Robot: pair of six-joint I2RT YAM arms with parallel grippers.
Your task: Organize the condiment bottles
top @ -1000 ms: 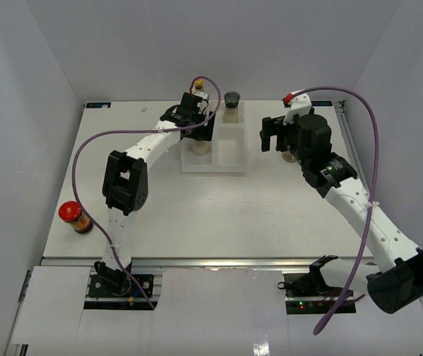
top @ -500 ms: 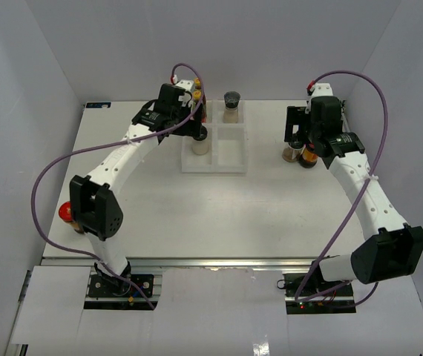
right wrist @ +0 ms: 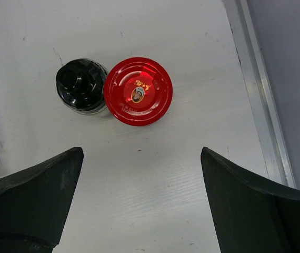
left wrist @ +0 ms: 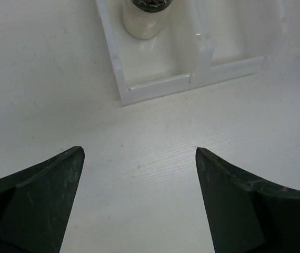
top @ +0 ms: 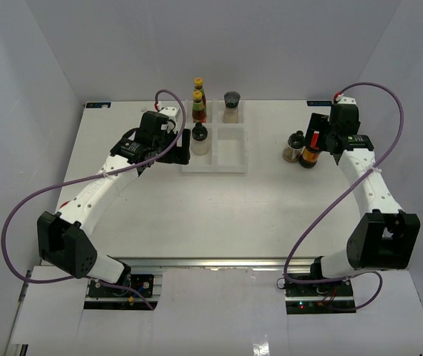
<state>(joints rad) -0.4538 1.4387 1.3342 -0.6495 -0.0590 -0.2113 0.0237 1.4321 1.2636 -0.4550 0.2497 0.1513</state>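
Two slim red sauce bottles [top: 198, 97] with yellow caps stand in the back-left compartment of the white tray [top: 213, 169]. A pale shaker [top: 200, 139] with a dark grey lid stands in the front-left compartment; it also shows in the left wrist view [left wrist: 143, 18]. A black-capped shaker [top: 231, 104] stands in the back-right compartment. A second black-capped shaker [top: 294, 146] [right wrist: 81, 85] and a red-lidded amber jar [top: 311, 156] [right wrist: 138, 90] touch on the table at the right. My left gripper [top: 182, 150] [left wrist: 138, 153] is open and empty by the tray's front-left corner. My right gripper [top: 317, 141] [right wrist: 142, 153] is open and empty beside the jar. The second amber jar is hidden.
The tray's front-right compartment [top: 230, 152] holds nothing; the tray's front rim shows in the left wrist view [left wrist: 158, 87]. A metal rail [right wrist: 258, 95] runs along the table's right edge near my right gripper. White walls enclose the table on three sides.
My left gripper has drawn back from the sauce bottles to the tray's front-left corner, its elbow swinging left over the left jar. My right gripper has moved right, past the shaker and jar.
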